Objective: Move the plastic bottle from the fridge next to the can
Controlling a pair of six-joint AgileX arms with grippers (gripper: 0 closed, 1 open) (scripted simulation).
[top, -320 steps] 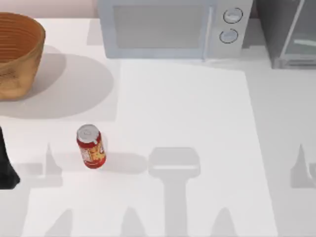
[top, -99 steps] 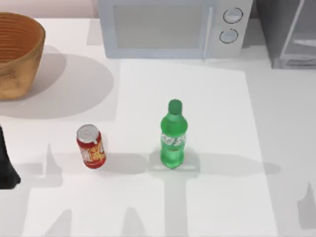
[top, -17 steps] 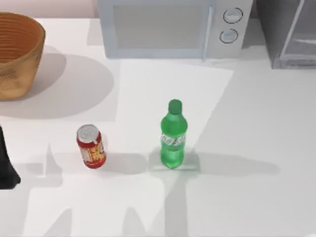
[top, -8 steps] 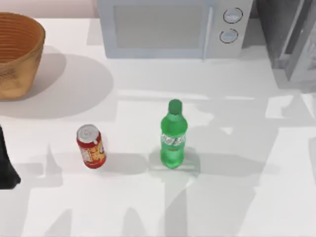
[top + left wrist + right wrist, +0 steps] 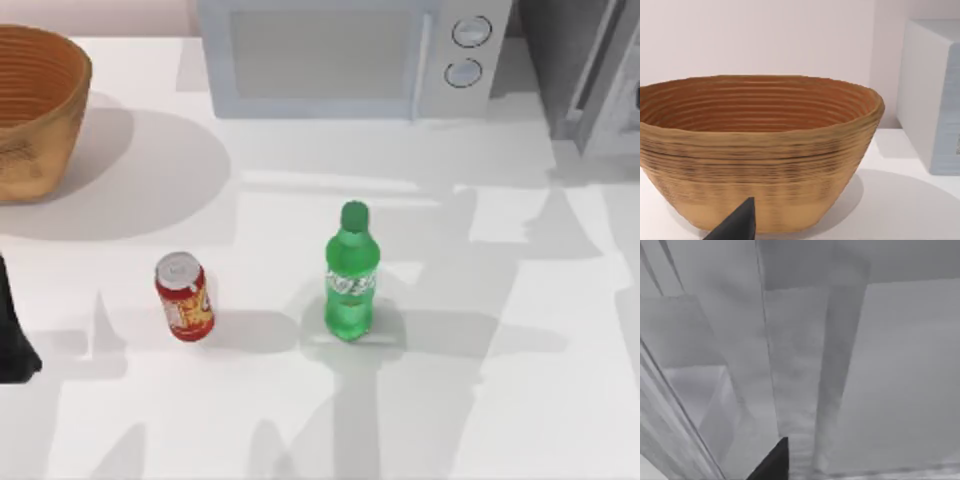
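The plastic bottle (image 5: 350, 275) stands free right of the can (image 5: 184, 297), so placement looks done; next, perhaps closing the fridge (image 5: 600, 70); either arm's jaws I cannot tell.

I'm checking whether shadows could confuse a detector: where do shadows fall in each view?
Top view: the plastic bottle and the can each cast a shadow to the right, and grey arm-shaped patches cross the table. Left wrist view: the basket throws a soft shadow on the table beside it. Right wrist view: grey fridge panels, with darker shadow bands across the top and down the middle.
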